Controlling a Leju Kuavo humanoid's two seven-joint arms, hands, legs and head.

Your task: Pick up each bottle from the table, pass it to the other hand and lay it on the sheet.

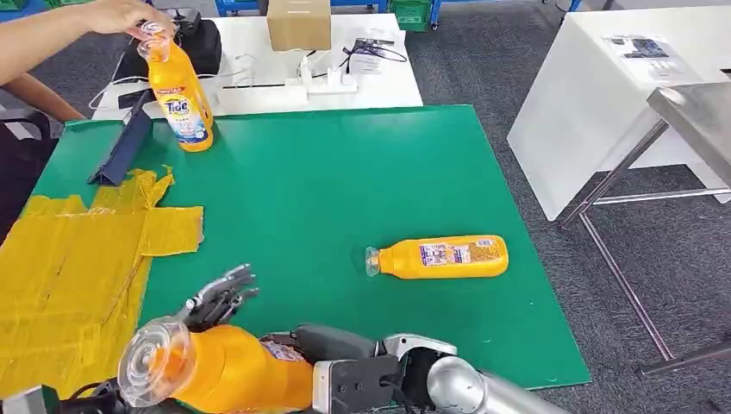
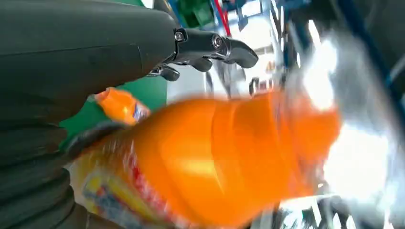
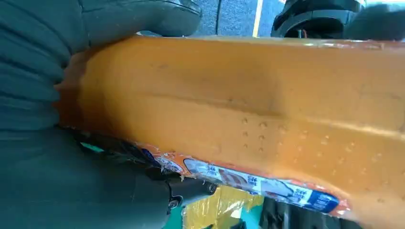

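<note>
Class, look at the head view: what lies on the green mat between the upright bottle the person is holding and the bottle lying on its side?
Nothing: between the upright bottle and the lying bottle the head view shows bare green mat.

Head view evenly bright and sharp, shadows soft. Left wrist view heavily motion-blurred, with blown-out glare beyond the orange bottle (image 2: pixel 224 162). Right wrist view close, slightly soft.

A brown cardboard box (image 1: pixel 298 23), a white power strip (image 1: pixel 331 82) and a clear packet with black cables (image 1: pixel 371 57) are seen on a white table (image 1: pixel 259 90) behind the green mat (image 1: pixel 345 172) — a dark blue folded holder (image 1: pixel 121 151) lies at the mat's far left, a steel-framed table (image 1: pixel 690 116) stands at right.
</note>
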